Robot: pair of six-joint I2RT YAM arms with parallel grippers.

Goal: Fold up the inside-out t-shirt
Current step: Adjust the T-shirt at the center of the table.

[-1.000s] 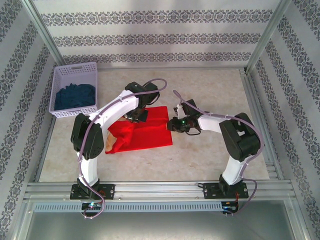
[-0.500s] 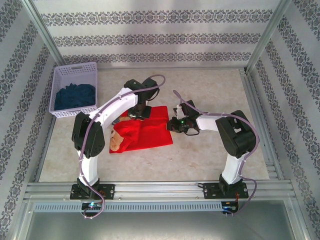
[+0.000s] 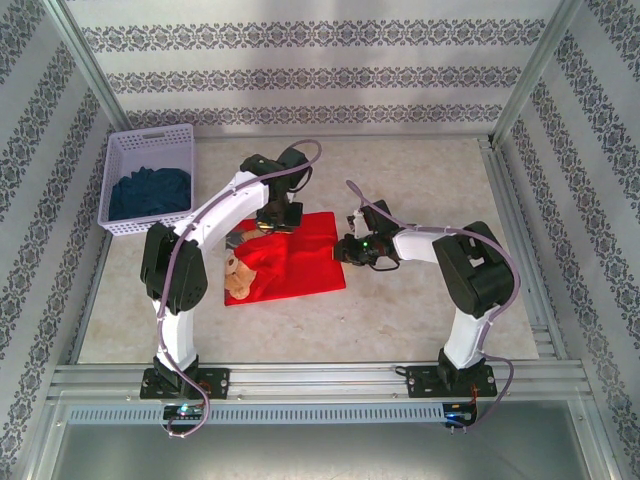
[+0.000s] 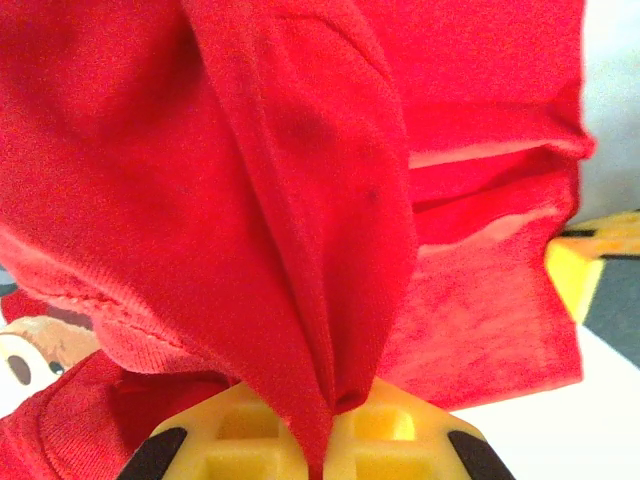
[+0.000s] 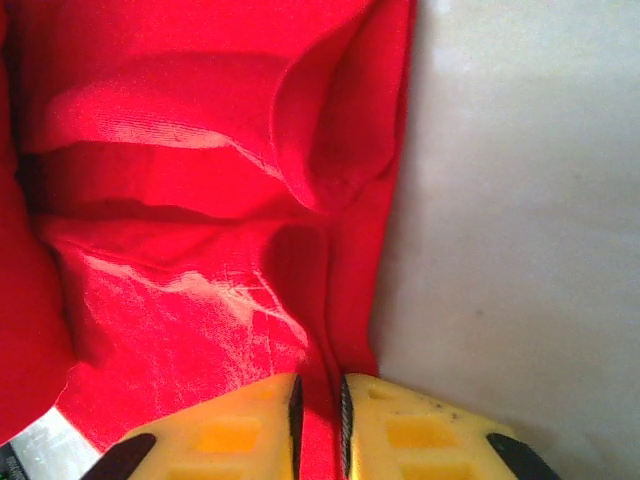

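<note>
The inside-out t-shirt (image 3: 295, 262) lies bunched mid-table, bright red, with a pale printed graphic (image 3: 238, 281) showing at its left end. My left gripper (image 3: 279, 216) is over the shirt's far edge, shut on a raised fold of red cloth (image 4: 300, 250) that hangs from its yellow fingers (image 4: 420, 430). My right gripper (image 3: 346, 250) sits low at the shirt's right edge. Its jaws are pinched on the red hem (image 5: 350, 250), which runs between the yellow fingers (image 5: 230, 435). Bare table shows to the right of that hem.
A white basket (image 3: 113, 182) holding dark blue cloth (image 3: 148, 192) stands at the back left. The metal frame rail (image 3: 320, 378) runs along the near edge, with patterned walls around. Open tabletop (image 3: 430, 180) lies behind and to the right of the shirt.
My left gripper has moved toward the back of the table with its fold, dragging the cloth and uncovering more of the pale print. The right gripper has held its place at the hem.
</note>
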